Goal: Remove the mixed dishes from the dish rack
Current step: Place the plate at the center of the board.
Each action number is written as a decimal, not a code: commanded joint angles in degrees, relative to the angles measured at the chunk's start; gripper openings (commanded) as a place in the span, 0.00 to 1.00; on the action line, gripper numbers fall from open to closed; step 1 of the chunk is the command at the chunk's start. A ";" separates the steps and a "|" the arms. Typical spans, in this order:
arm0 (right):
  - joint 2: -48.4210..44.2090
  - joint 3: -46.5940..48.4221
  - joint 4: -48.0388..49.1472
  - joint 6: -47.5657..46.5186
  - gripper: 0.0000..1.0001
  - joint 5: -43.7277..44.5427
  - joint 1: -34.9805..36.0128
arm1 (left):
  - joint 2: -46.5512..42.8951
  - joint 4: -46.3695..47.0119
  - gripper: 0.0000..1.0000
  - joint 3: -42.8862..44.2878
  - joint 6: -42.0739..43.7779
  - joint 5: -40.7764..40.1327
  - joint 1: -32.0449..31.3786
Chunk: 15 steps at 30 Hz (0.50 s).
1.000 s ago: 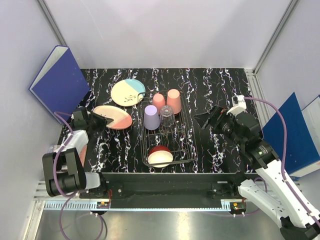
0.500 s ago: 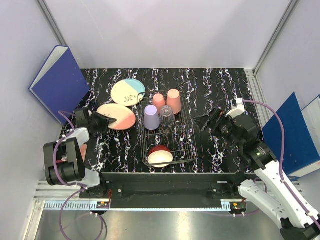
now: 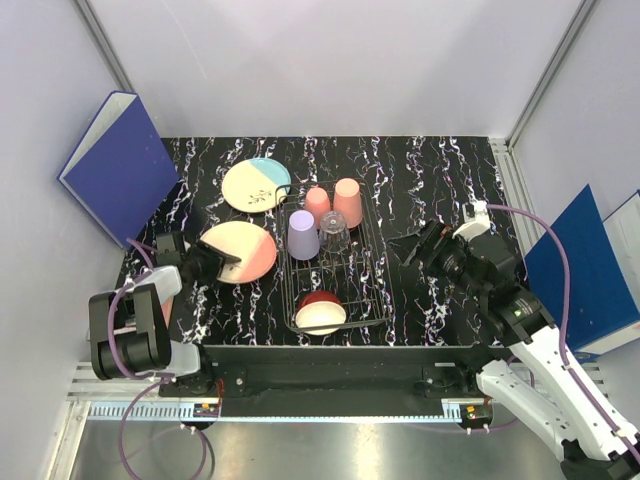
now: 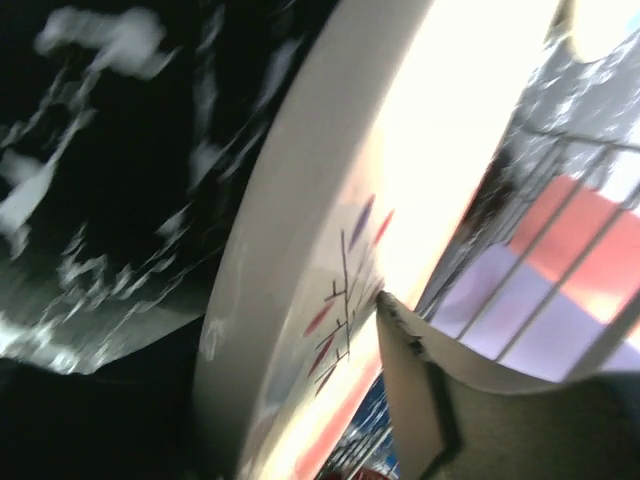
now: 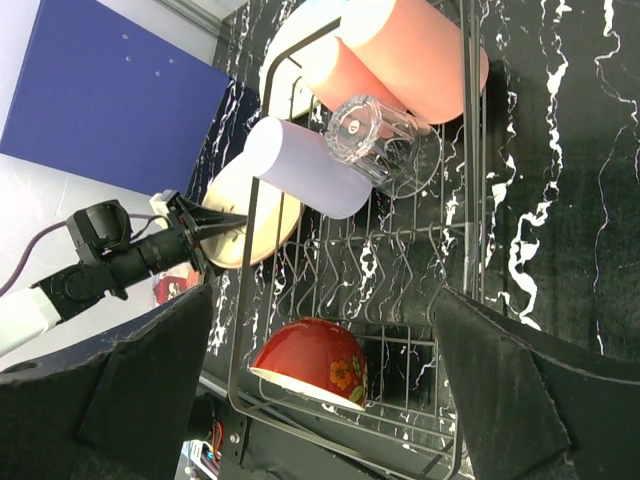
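A cream-and-salmon plate [image 3: 245, 250] lies on the black marble table left of the dish rack [image 3: 372, 270]. My left gripper [image 3: 212, 262] straddles that plate's near-left rim with its jaws parted; its wrist view is filled by the rim [image 4: 290, 300]. In the rack stand a lavender cup [image 3: 302, 235], two salmon-pink cups [image 3: 348, 202], a clear glass [image 3: 333, 233] and a red bowl [image 3: 320, 310] on its side. A blue-and-cream plate [image 3: 256, 185] lies at the back left. My right gripper [image 3: 415, 245] hovers open, right of the rack, facing the bowl [image 5: 310, 360].
A blue binder [image 3: 118, 165] leans on the left wall. Another blue binder [image 3: 585, 270] stands beyond the table's right edge. The table's near edge runs just below the rack.
The left gripper carried the cream-and-salmon plate rightward and nearer, laid it flatter on the table, and spread its jaws. The right arm shifted slightly nearer.
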 commanded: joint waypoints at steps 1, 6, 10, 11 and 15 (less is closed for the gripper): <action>-0.98 -0.46 0.84 0.87 1.00 -0.79 -0.08 | -1.46 -12.78 0.61 -2.60 3.92 -3.85 -0.58; -1.42 -0.81 0.93 1.66 1.00 -0.96 -0.08 | -1.20 -14.36 0.71 -2.08 4.97 -4.29 -0.58; -1.51 -1.25 0.93 1.84 1.00 -1.05 -0.08 | -1.81 -15.68 0.80 -1.55 5.06 -4.46 -0.58; -1.60 -1.17 0.84 1.84 1.00 -1.05 -0.08 | -1.72 -16.03 0.88 -0.85 5.32 -4.38 -0.49; -1.07 -1.17 1.01 1.58 1.00 -0.96 -0.08 | -0.15 -18.76 0.95 2.58 6.38 -4.64 -0.58</action>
